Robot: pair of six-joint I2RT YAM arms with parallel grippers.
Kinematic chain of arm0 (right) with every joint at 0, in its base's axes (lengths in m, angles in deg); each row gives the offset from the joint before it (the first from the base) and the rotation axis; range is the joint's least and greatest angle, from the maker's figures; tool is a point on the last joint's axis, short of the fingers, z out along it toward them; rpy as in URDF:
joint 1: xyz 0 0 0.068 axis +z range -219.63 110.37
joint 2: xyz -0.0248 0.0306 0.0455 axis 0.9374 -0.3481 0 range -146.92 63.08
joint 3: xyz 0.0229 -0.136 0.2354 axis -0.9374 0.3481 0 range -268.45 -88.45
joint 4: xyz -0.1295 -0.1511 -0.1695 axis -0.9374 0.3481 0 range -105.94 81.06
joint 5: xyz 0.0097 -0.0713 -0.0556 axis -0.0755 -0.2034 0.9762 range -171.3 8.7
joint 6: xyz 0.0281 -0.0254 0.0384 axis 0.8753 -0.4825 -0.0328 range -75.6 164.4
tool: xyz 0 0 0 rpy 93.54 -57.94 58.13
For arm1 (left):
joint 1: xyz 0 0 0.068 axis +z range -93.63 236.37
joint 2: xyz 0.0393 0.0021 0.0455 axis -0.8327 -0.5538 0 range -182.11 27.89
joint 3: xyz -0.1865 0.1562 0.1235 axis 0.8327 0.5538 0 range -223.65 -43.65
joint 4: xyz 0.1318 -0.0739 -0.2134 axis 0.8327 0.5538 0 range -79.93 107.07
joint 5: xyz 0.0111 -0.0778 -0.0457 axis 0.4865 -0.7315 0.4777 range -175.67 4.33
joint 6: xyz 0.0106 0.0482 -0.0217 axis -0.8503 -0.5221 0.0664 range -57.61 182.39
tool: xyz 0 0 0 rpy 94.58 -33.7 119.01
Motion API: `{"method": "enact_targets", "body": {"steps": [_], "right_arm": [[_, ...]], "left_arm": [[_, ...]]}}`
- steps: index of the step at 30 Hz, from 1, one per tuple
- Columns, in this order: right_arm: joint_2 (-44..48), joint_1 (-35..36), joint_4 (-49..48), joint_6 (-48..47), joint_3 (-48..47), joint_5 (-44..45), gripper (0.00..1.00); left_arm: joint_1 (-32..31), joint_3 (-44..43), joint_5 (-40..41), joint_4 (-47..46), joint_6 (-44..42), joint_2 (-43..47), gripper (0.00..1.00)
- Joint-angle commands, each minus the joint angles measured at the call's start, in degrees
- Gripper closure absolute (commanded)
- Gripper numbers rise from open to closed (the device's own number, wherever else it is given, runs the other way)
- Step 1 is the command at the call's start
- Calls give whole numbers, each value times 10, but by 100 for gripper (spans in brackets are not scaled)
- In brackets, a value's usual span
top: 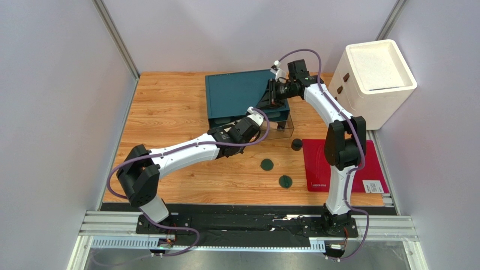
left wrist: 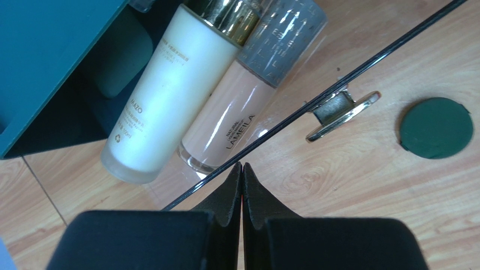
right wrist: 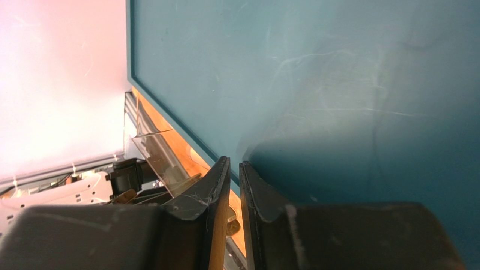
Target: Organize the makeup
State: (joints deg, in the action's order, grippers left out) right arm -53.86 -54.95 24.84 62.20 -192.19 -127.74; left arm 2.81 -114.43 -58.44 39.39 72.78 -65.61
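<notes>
Cream bottle (left wrist: 163,95) cap cropped; small print unreadable.

A teal box (top: 239,93) sits at twelve o'clock on the wooden table (top: 169,112), with its clear drawer (top: 284,130) standing open toward six (a gold handle (left wrist: 342,114) on its front). A red mat (top: 315,169) lies at four o'clock. A white drawer cabinet (top: 378,70) stands at two.
</notes>
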Motion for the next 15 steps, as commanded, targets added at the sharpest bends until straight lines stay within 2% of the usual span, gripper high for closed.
{"method": "enact_targets", "body": {"steps": [1, 6, 15], "right_arm": [[28, -7, 26, -1, -22, 56, 79], [58, -11, 28, 0, -24, 56, 79], [118, -24, 26, 0, -2, 57, 80]], "left_arm": [[3, -20, 100, -39, 15, -19, 100], [3, -35, 178, -51, 22, -40, 100], [20, -78, 215, -83, 13, -77, 100]]}}
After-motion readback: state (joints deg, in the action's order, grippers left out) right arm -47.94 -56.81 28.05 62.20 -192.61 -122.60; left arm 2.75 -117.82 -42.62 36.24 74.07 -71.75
